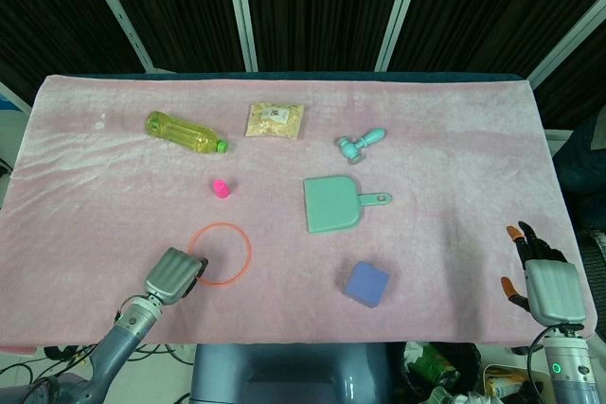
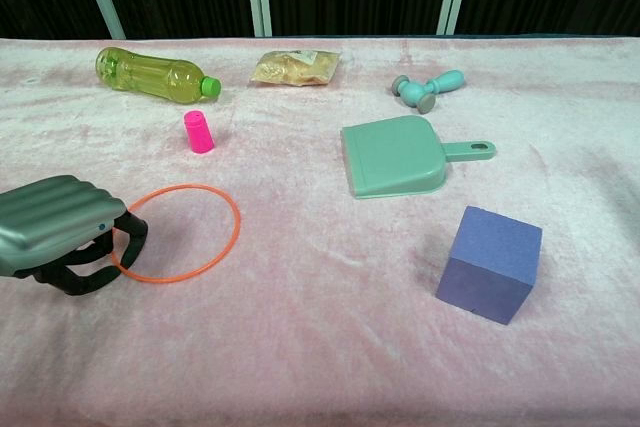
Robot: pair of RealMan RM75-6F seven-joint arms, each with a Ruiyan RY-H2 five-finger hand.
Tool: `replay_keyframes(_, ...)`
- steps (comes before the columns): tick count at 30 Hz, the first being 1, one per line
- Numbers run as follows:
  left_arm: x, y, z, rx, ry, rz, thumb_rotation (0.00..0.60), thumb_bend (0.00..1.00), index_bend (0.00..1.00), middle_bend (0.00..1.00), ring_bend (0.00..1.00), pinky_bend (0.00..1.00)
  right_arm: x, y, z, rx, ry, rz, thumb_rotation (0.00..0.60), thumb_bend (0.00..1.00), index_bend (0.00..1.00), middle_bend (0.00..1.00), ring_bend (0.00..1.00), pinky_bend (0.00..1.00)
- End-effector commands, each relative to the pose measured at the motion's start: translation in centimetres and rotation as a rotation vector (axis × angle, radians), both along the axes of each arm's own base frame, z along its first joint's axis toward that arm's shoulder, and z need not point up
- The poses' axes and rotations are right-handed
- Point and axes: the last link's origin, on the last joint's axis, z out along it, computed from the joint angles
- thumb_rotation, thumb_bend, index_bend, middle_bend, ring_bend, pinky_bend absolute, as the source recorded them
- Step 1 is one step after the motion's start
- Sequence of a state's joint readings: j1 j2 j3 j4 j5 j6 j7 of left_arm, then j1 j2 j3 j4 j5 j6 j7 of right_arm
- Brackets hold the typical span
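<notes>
At far left, near the front edge of the pink cloth [image 1: 95, 234], left hand [image 1: 173, 274] sits on the near-left rim of the orange ring [image 1: 223, 254]. Chest view: dark fingers [image 2: 100, 252] curled down at the rim; can't tell if they actually pinch it or only touch. Ring lies flat on the cloth, front left, just below the pink cap [image 1: 221, 188].

Moving right: yellow bottle [image 1: 186, 132] on its side at back left, snack bag [image 1: 276, 120] beside it, teal dustpan [image 1: 332, 203] mid-table with handle pointing right, small teal hammer toy [image 1: 360, 144] behind it, blue block [image 1: 366, 284] front centre. Right hand [image 1: 549, 283] at far right edge of the table, fingers spread, holding nothing, well apart from everything.

Risks, my read: ring is thin and flat on fuzzy cloth, so fingers may slide over it or snag the fabric and bunch it. A push instead of a grip could scoot the ring toward the cap. Cap is upright and light, easy to topple.

Counts: one ring, one cap, one bottle, one bag, one dustpan, one hammer toy, one block, two hands.
</notes>
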State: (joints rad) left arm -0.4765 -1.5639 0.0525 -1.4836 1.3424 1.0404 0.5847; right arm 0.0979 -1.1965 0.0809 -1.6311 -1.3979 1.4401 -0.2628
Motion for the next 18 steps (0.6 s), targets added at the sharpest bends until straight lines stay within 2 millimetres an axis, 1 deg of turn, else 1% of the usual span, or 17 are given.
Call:
replay_keyframes(1, -0.02, -0.01, -0.02, -0.001, 0.000, 0.000, 0.600, 0.46, 0.59, 0.95, 0.93, 0.94, 0.01, -0.01, 0.02, -0.001, 0.000, 0.000, 0.600, 0.24, 0.14, 0.08, 0.23, 0.34)
replay_keyframes(14, -0.42, -0.20, 0.09, 0.001, 0.004, 0.007, 0.600, 0.46, 0.60, 0.95, 0.93, 0.94, 0.02, 0.00, 0.05, 0.001, 0.001, 0.006, 0.600, 0.24, 0.14, 0.08, 0.23, 0.34)
replay_keyframes(18, -0.23, -0.13, 0.12, 0.008, -0.008, 0.007, 0.600, 0.46, 0.60, 0.95, 0.94, 0.94, 0.00, 0.02, 0.06, 0.002, 0.003, 0.006, 0.600, 0.24, 0.14, 0.08, 0.23, 0.34)
